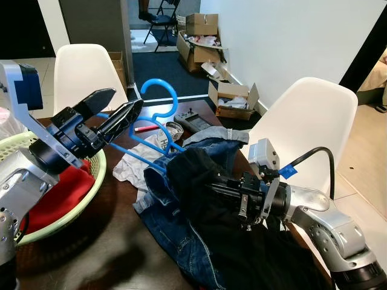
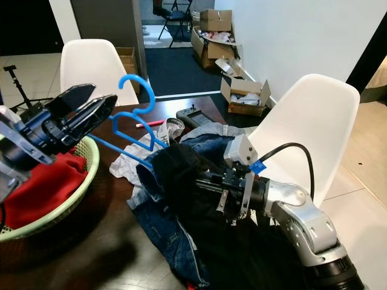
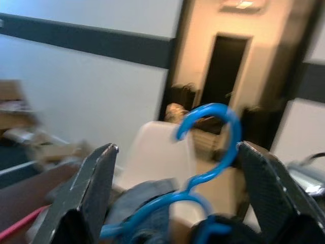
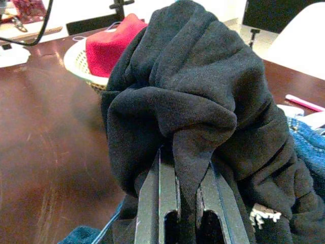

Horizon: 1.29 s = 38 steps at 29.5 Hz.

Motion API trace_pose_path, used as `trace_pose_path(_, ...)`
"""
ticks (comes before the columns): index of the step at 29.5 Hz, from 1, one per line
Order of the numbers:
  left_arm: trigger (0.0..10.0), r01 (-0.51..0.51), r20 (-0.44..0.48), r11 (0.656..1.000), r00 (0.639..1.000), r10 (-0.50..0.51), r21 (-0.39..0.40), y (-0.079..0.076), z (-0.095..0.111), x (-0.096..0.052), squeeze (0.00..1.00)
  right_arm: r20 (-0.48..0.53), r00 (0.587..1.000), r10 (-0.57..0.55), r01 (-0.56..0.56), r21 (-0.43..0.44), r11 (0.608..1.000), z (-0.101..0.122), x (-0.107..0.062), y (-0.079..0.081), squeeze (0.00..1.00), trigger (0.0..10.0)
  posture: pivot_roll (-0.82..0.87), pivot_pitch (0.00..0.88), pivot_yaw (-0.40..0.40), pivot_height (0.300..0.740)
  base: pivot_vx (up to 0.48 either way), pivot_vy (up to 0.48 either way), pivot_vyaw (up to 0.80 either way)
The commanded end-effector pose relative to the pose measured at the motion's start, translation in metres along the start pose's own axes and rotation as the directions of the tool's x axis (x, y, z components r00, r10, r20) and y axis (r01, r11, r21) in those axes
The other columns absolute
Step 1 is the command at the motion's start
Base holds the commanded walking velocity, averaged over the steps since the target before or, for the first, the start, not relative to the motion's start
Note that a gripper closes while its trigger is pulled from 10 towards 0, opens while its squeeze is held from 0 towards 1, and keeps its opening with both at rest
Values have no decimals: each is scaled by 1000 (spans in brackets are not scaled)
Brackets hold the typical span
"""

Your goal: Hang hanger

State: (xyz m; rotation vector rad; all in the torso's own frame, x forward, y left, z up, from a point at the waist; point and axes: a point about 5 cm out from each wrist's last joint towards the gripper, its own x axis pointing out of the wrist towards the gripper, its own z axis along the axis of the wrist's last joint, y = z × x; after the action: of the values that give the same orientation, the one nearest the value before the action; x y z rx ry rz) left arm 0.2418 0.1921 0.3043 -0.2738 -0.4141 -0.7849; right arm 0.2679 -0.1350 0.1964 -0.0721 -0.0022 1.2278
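Over the dark glossy wooden table, the left gripper spreads its black fingers just short of a curved blue plastic hanger. The right gripper pinches a soft, wrinkled black garment above crumpled blue denim jeans near the right edge.

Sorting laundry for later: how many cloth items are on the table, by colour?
Black garment: 1
Blue denim jeans: 1
White cloth: 1
Red cloth in the green basket: 1
Total: 4
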Motion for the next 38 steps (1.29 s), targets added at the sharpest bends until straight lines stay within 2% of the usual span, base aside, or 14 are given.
trace_pose_path(1, 10000, 80, 17, 997, 997, -80, -23, -10, 3, -1, 0, -4, 1000, 24, -24, -1, 1000, 0, -1, 4, 0, 10000, 71, 59, -61, 740, 0, 0, 0)
trace_pose_path(4, 10000, 124, 26, 992, 992, -123, -34, -16, 5, -2, 0, -6, 1000, 30, -30, -2, 1000, 0, -1, 5, 0, 10000, 70, 58, -58, 740, 0, 0, 0)
trace_pose_path(8, 10000, 114, 7, 993, 994, -113, -10, -16, 5, -2, 0, -9, 999, 35, -35, -3, 999, -1, 0, 6, 0, 10000, 70, 59, -58, 740, 0, 0, 0)
trace_pose_path(10, 10000, 85, -24, 996, 996, -84, 28, -14, 3, -1, 0, -10, 999, 39, -39, -3, 999, -1, 0, 7, 0, 10000, 70, 59, -58, 740, 0, 0, 0)
trace_pose_path(11, 10000, 29, -65, 996, 998, -23, 88, -8, 1, 2, 0, -11, 999, 43, -43, -2, 999, -1, -1, 8, 0, 10000, 70, 59, -58, 740, 0, 0, 0)
trace_pose_path(12, 10000, 13, -75, 994, 997, -5, 106, -6, 1, 3, 0, -12, 999, 45, -45, -2, 999, -1, -1, 8, 0, 10000, 70, 59, -58, 740, 0, 0, 0)
trace_pose_path(16, 10000, -69, -65, 981, 995, 82, 181, 4, 6, 7, 0, -13, 998, 55, -55, 2, 998, -1, -1, 10, 0, 10000, 67, 61, -58, 740, 0, 0, 0)
trace_pose_path(18, 10000, -91, -49, 977, 994, 102, 190, 6, 8, 7, 0, -13, 998, 60, -60, 4, 998, -1, -1, 10, 0, 10000, 66, 62, -58, 740, 0, 0, 0)
trace_pose_path(27, 10000, -68, -25, 979, 997, 74, 191, 3, 12, 11, 0, -9, 996, 87, -87, 11, 996, 0, 0, 15, 0, 10000, 66, 63, -56, 740, 0, 0, 0)
trace_pose_path(31, 10000, -54, -44, 976, 997, 65, 210, 3, 11, 11, 0, -10, 995, 98, -98, 11, 995, 0, 0, 17, 0, 10000, 66, 63, -56, 740, 0, 0, 0)
trace_pose_path(34, 10000, -45, -97, 966, 993, 72, 256, 4, 8, 12, 0, -8, 994, 107, -107, 10, 994, 1, 2, 18, 0, 10000, 65, 62, -53, 740, 0, 0, 0)
trace_pose_path(35, 5020, -47, -111, 961, 991, 80, 272, 4, 6, 13, 0, -8, 994, 108, -108, 10, 994, 1, 2, 19, 0, 10000, 65, 62, -53, 740, 0, 0, 0)
trace_pose_path(37, 0, -46, -130, 957, 988, 86, 288, 5, 4, 13, 0, -7, 994, 109, -109, 9, 994, 1, 2, 19, 0, 10000, 65, 61, -51, 740, 0, 0, 0)
trace_pose_path(38, 0, -46, -130, 957, 988, 86, 288, 5, 4, 13, 0, -7, 994, 109, -109, 9, 994, 1, 2, 19, 0, 10000, 65, 61, -51, 740, 0, 0, 0)
